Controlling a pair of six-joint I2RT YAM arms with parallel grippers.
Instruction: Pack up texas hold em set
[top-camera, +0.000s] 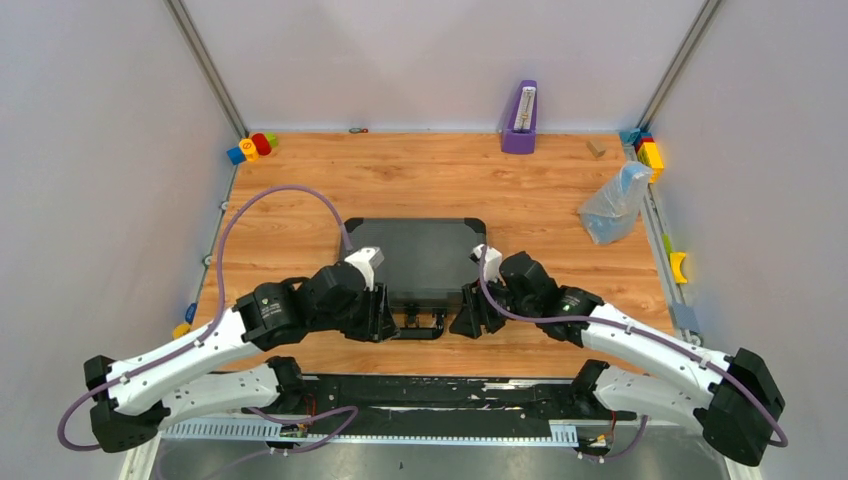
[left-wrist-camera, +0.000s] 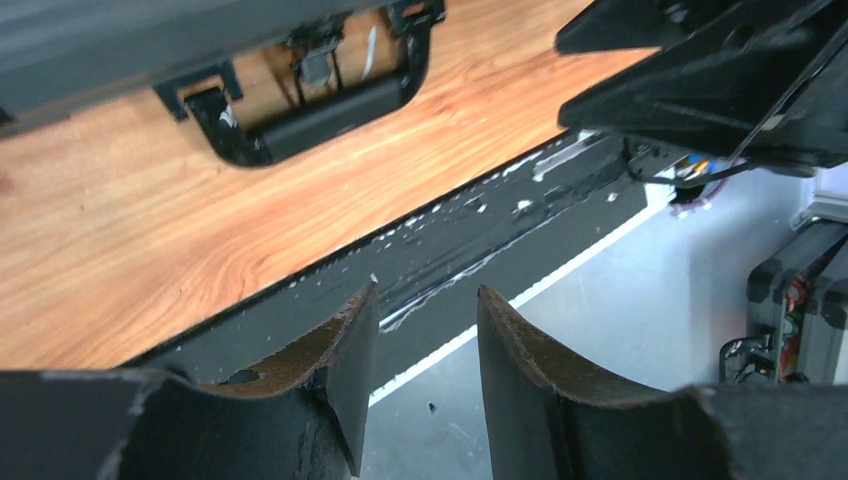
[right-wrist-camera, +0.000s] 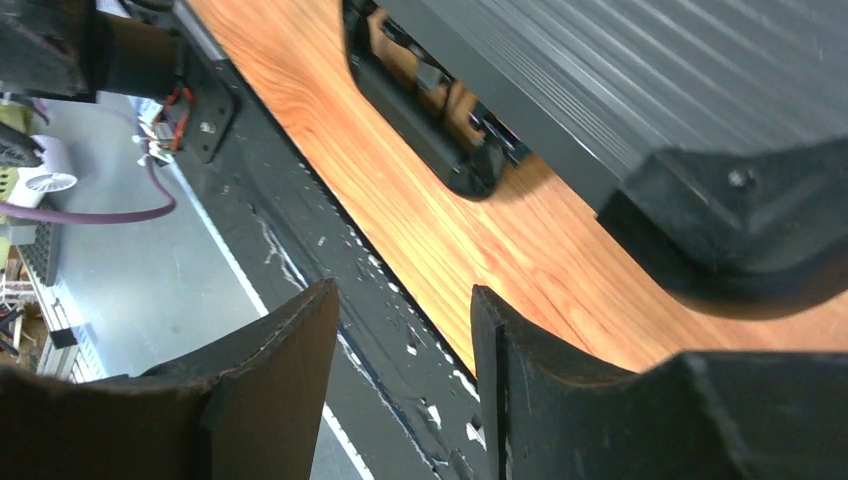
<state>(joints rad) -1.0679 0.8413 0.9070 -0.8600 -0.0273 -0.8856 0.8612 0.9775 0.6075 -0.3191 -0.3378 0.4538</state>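
The black briefcase (top-camera: 420, 255) lies flat on the wooden table with its lid shut and its handle (top-camera: 420, 325) facing the arms. No poker chips or card decks are in view. My left gripper (top-camera: 385, 320) is at the case's front edge, just left of the handle, open and empty. My right gripper (top-camera: 470, 318) is just right of the handle, open and empty. In the left wrist view my gripper (left-wrist-camera: 425, 295) points past the table's edge, with the handle (left-wrist-camera: 310, 125) above it. In the right wrist view my gripper (right-wrist-camera: 405, 290) is below the handle (right-wrist-camera: 430, 130) and the ribbed case (right-wrist-camera: 640, 70).
A purple metronome (top-camera: 519, 118) stands at the back wall. A clear plastic bag (top-camera: 615, 203) lies at the right. Coloured toy blocks sit in the back left corner (top-camera: 250, 147) and the back right corner (top-camera: 648, 150). A black strip (left-wrist-camera: 480, 250) runs along the table's near edge.
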